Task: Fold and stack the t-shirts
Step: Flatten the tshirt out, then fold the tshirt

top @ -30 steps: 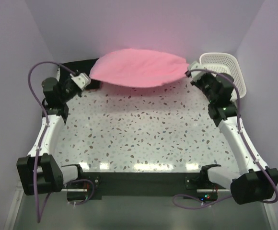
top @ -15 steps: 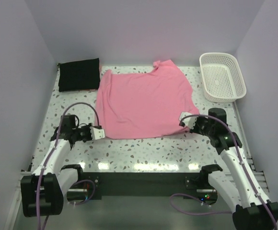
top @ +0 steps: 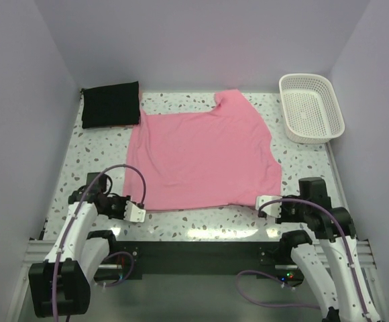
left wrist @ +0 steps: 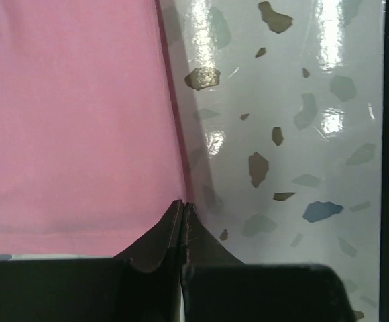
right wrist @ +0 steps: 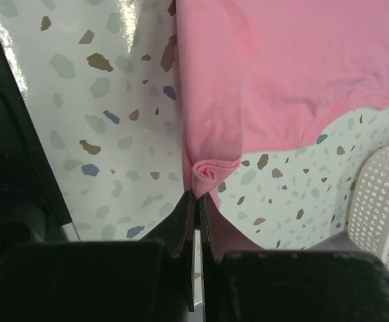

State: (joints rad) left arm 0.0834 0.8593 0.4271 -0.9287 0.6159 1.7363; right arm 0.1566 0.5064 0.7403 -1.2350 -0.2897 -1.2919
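The pink t-shirt (top: 204,157) lies spread flat across the middle of the table, its neck end toward the right. My left gripper (top: 139,212) is shut on its near left corner; in the left wrist view the shirt (left wrist: 80,121) has its edge running straight into the closed tips of that gripper (left wrist: 183,203). At the near right corner my right gripper (top: 261,203) is shut too. The right wrist view shows a rolled bit of the shirt's hem (right wrist: 206,173) pinched at the tips of the right gripper (right wrist: 198,194). The black folded garment (top: 110,104) sits at the back left.
A white lattice basket (top: 312,107) stands at the back right, its side also in the right wrist view (right wrist: 385,201). Purple walls close in the speckled table (top: 194,218) on three sides. Both arm bases sit at the near edge.
A second ago both grippers held the pink t-shirt raised at the back of the table. They have since drawn it toward the near edge, and it now lies flat.
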